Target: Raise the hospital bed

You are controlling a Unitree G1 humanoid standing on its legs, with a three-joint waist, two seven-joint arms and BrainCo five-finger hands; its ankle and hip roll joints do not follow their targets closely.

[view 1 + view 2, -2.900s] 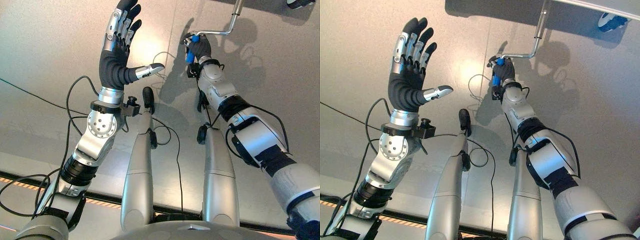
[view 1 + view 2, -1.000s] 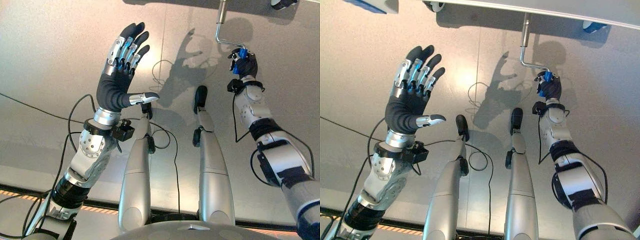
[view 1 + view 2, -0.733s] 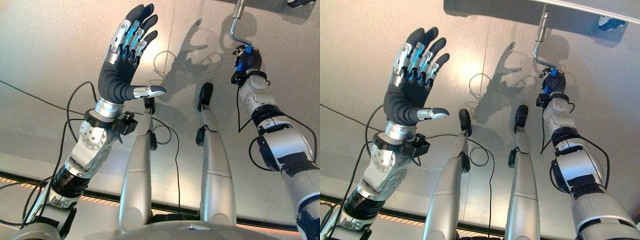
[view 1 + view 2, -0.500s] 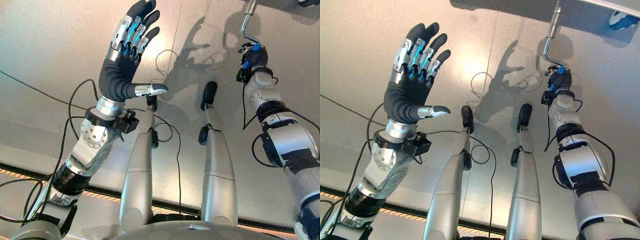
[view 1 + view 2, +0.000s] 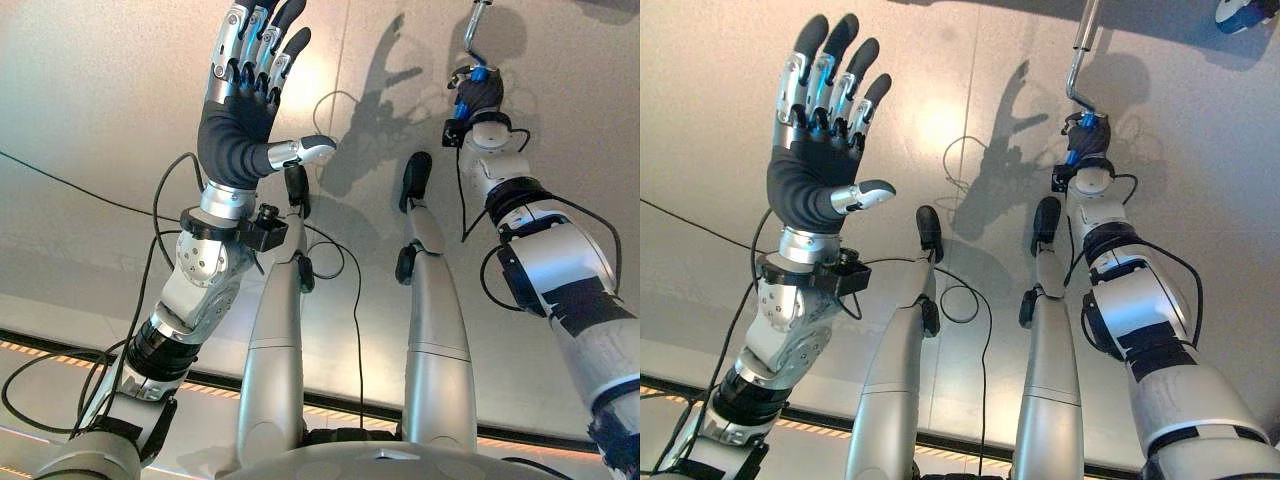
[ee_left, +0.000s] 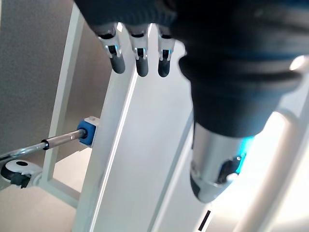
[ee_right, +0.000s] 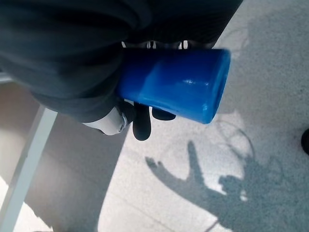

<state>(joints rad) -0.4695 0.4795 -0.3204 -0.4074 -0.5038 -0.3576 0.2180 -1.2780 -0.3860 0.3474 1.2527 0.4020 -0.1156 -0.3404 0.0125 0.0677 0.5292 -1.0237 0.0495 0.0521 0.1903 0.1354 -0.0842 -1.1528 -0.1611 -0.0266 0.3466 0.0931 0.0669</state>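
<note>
A bent silver crank (image 5: 1076, 72) hangs down from the bed's edge at the top of the eye views. Its blue handle (image 7: 178, 89) sits inside my right hand (image 5: 476, 96), whose fingers are curled round it. That hand (image 5: 1088, 140) is stretched far forward, just below the crank's bend. My left hand (image 5: 243, 125) is raised at the left with straight, spread fingers (image 6: 137, 60) and holds nothing. Past them stands the white bed frame (image 6: 130, 159), with a silver rod ending in a blue block (image 6: 88, 131).
A blue caster wheel (image 5: 1245, 12) of the bed shows at the top right, and another caster (image 6: 17, 170) sits by the frame's foot. Grey floor lies below, with an orange striped line (image 5: 40, 350) along its near edge.
My right hand has carried the blue handle round from the crank's left side to under its bend, then slightly left. The left hand stays open and has risen a little. The view has shifted.
</note>
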